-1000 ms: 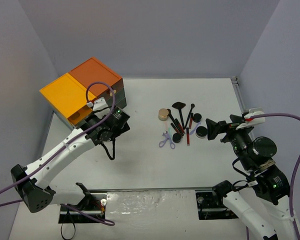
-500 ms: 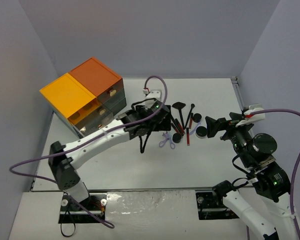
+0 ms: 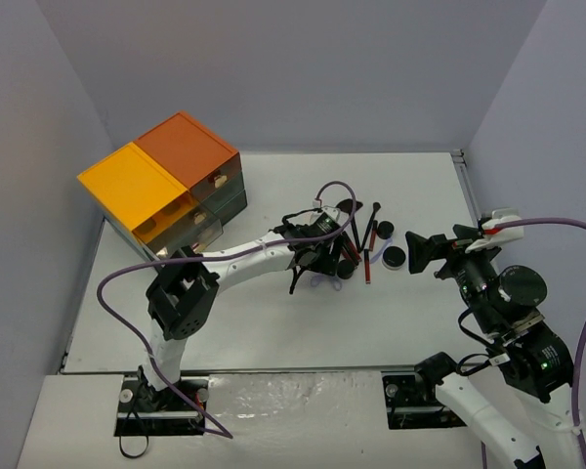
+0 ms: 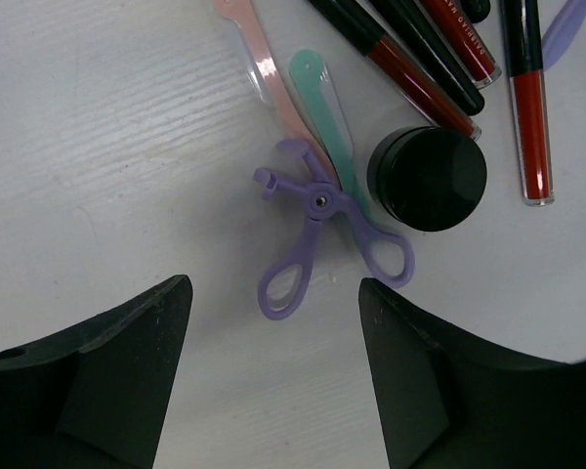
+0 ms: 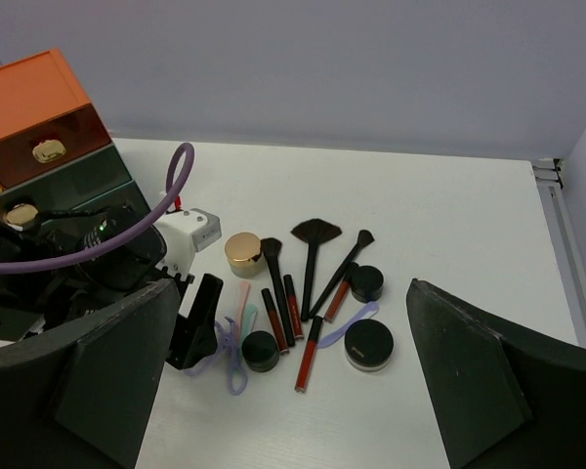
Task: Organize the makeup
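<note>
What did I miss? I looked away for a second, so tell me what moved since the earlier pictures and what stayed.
The left gripper swung right, from the drawer cabinet over to the makeup. It now hangs open above the lavender curler, holding nothing. The right gripper stayed open about where it was. The makeup and the drawer cabinet have not visibly shifted.

white table [image 3: 273,322], drawer cabinet [image 3: 176,176] at left, makeup [image 3: 394,257] clustered right of centre
</note>
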`<action>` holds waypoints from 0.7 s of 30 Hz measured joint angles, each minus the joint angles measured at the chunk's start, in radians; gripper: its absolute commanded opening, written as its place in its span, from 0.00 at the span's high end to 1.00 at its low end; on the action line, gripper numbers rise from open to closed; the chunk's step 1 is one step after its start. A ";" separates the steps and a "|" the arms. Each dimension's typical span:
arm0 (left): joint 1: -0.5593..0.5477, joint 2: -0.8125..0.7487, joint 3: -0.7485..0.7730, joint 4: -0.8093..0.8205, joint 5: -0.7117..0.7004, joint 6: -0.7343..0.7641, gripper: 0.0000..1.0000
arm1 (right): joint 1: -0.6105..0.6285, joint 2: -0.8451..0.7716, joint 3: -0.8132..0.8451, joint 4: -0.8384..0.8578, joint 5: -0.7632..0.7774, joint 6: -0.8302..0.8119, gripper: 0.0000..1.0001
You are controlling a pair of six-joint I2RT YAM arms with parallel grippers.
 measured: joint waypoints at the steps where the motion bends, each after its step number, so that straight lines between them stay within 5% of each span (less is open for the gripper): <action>1: 0.007 0.003 -0.001 0.006 0.013 0.018 0.35 | 0.000 -0.003 0.000 -0.001 0.001 0.000 0.00; 21: 0.031 0.069 -0.049 0.051 0.189 0.152 0.45 | 0.000 -0.008 0.000 -0.033 0.009 0.000 0.00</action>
